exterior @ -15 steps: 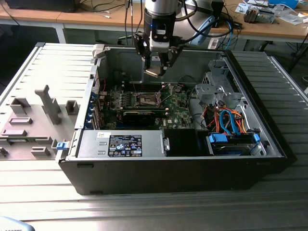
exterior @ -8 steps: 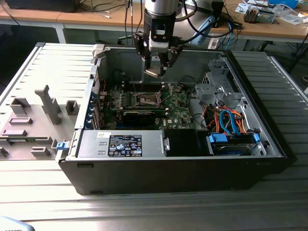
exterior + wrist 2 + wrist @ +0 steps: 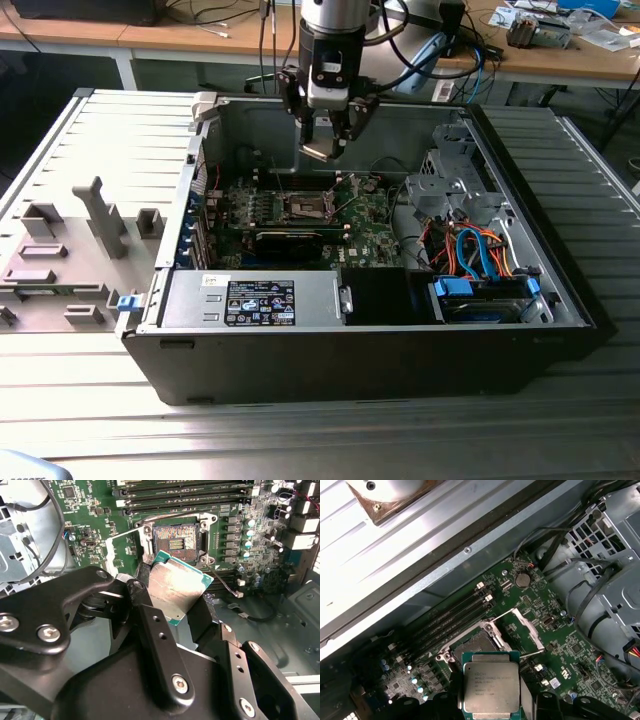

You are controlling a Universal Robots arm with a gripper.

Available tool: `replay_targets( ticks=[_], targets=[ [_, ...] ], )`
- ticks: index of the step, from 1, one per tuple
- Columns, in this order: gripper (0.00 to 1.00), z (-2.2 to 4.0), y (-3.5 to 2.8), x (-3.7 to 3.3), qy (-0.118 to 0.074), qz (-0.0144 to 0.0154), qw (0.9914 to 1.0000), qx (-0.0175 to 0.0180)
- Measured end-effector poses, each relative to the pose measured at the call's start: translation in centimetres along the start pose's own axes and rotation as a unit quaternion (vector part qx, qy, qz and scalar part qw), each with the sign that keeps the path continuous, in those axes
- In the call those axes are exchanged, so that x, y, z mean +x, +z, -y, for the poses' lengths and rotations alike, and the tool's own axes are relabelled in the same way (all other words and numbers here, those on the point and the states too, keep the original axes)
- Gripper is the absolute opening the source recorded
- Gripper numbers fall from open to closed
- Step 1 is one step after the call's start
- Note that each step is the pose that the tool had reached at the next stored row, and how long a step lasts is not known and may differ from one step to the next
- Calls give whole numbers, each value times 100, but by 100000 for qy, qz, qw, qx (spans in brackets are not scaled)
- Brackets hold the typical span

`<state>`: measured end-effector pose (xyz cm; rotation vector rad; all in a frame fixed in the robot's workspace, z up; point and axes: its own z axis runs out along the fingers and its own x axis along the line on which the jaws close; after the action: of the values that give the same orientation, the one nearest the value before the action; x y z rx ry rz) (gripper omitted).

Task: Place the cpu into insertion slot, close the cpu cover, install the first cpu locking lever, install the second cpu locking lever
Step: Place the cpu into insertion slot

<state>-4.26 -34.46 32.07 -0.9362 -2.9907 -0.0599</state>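
I have the gripper [image 3: 322, 147] clamped on the cpu [image 3: 177, 587], hovering in the exterior view at twelve o'clock of the open insertion slot [image 3: 307, 207].

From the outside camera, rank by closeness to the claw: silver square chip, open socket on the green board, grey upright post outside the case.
1. The silver square chip, held in the gripper.
2. The open socket, on the board beneath.
3. The grey upright post, exterior view's far left.

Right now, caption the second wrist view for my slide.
Fingers hold the cpu above the open, empty insertion slot on the motherboard.
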Motion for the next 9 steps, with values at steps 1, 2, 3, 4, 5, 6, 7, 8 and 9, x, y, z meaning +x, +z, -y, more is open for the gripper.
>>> replay_targets(
  ticks=[1,2,3,4,5,6,7,8,9],
  targets=[
    [55,0,1,0,80,1,100000,-1],
    [55,0,1,0,166,5,100000,-2],
    [55,0,2,0,286,7,100000,-4],
    [55,0,2,0,371,11,99999,-7],
    [55,0,3,0,488,16,99999,-6],
    [55,0,3,0,569,19,99998,-8],
    [55,0,4,0,656,21,99998,-12],
    [55,0,5,0,740,24,99997,-13],
    [55,0,5,0,851,27,99996,-14]
  ],
)
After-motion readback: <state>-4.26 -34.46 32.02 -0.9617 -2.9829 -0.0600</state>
